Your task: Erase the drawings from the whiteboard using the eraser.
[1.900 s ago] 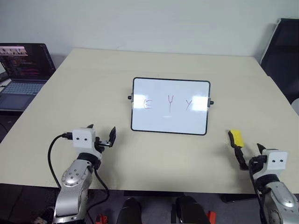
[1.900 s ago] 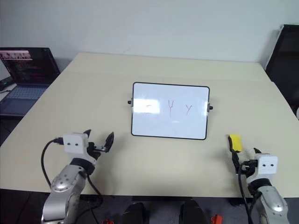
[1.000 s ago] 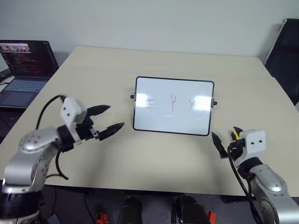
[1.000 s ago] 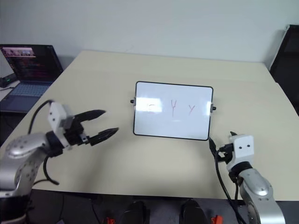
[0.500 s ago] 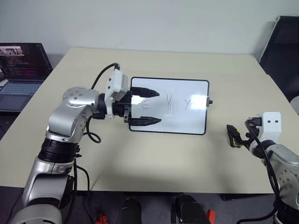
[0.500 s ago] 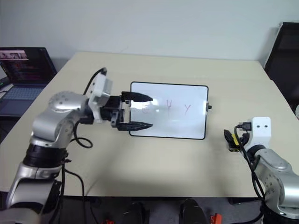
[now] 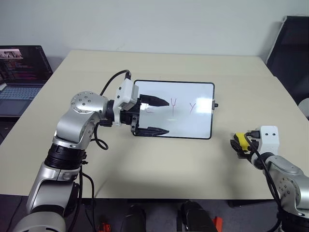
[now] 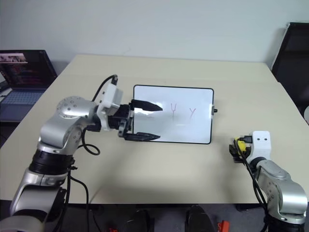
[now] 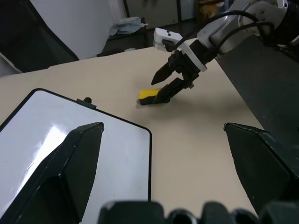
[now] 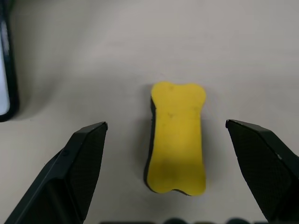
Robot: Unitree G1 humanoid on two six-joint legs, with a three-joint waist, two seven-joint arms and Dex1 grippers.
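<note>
One yellow eraser (image 10: 176, 218) lies flat on the beige desk (image 7: 159, 159) at its near right, between the wide-spread fingers of the right claw (image 7: 240, 144), which holds nothing. Farther in stands one whiteboard (image 7: 186, 118); the left claw (image 7: 155, 116) hangs over its left end, jaws wide apart and empty, covering the first of three drawings (image 7: 174, 105). One laptop (image 7: 19, 77) sits at far left. The right wrist view reveals the eraser's bone-like outline and dark underside.

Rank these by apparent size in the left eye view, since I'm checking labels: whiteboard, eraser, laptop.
1. whiteboard
2. laptop, cut off by the picture's edge and farther away, so its rank is unsure
3. eraser, by far the smallest
</note>
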